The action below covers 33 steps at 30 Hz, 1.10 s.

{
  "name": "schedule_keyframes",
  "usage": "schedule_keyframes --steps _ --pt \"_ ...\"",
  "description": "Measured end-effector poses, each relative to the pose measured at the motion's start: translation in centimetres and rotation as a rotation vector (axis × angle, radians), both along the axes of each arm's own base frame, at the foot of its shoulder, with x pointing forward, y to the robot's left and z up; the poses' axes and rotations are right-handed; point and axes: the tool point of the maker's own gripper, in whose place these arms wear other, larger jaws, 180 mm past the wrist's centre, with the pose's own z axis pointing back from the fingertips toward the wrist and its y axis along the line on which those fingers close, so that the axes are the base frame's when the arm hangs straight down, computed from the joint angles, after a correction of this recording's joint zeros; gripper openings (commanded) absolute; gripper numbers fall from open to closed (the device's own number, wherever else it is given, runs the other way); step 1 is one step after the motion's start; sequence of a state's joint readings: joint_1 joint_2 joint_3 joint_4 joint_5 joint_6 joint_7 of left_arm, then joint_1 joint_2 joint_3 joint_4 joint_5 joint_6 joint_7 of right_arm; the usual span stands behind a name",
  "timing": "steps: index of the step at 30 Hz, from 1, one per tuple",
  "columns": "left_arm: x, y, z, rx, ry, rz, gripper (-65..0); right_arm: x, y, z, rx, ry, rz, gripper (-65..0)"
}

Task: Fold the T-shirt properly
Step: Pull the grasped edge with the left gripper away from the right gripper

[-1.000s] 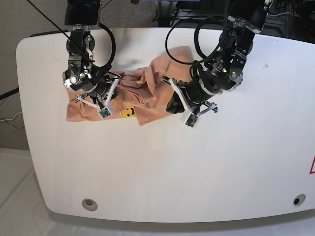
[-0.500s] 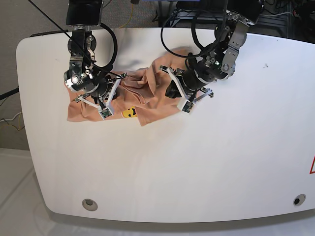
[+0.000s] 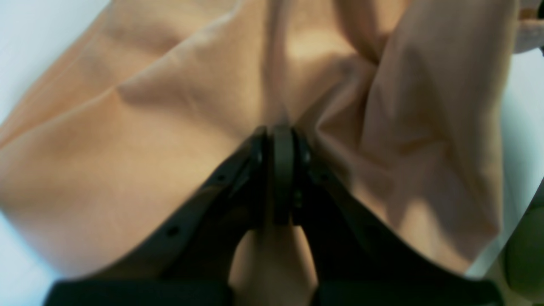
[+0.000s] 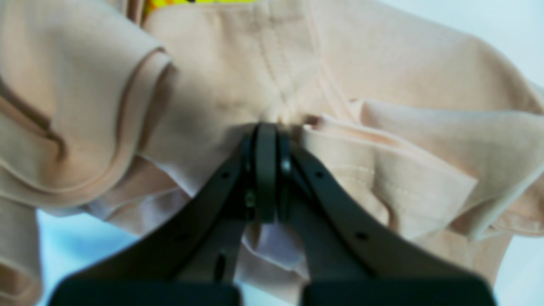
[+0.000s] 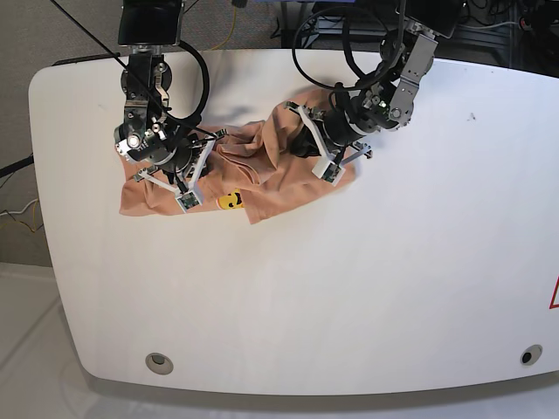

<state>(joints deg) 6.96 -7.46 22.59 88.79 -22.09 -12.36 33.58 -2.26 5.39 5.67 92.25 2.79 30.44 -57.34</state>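
Note:
The peach T-shirt (image 5: pixel 262 179) lies crumpled on the white table (image 5: pixel 349 288), with its yellow mark (image 5: pixel 229 200) facing up near its front edge. My left gripper (image 5: pixel 303 145) is on the shirt's right part; in the left wrist view it (image 3: pixel 280 129) is shut on a pinched ridge of cloth (image 3: pixel 178 97). My right gripper (image 5: pixel 168 168) is on the shirt's left part; in the right wrist view it (image 4: pixel 267 126) is shut on a bunch of fabric by a seam (image 4: pixel 293 76), with the yellow mark (image 4: pixel 191 2) at the top edge.
The table's far edge runs just behind both arms, with cables (image 5: pixel 349 35) hanging there. Two round fittings (image 5: pixel 158 361) (image 5: pixel 530 355) sit near the front edge. A red mark (image 5: pixel 554 295) shows at the right border.
My left arm has swung left and toward the far edge, carrying the shirt's right part with it and bunching the cloth inward. The right arm has stayed almost in place.

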Motion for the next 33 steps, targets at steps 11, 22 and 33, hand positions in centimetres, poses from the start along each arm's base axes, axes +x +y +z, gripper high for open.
schedule_keyframes --steps 11,22,33 --pt "-0.7 0.9 -0.4 -0.005 -0.006 -0.005 -62.4 0.1 0.1 0.2 -0.001 -0.005 0.002 -65.0" --pt "-0.5 3.0 -0.6 0.030 -0.021 -0.019 -62.4 -1.0 0.4 0.4 -0.008 0.010 0.013 -65.0" --pt "0.2 5.0 -0.5 0.080 -0.043 -0.033 -62.4 -1.2 0.5 0.9 -0.020 0.012 0.026 -65.0"
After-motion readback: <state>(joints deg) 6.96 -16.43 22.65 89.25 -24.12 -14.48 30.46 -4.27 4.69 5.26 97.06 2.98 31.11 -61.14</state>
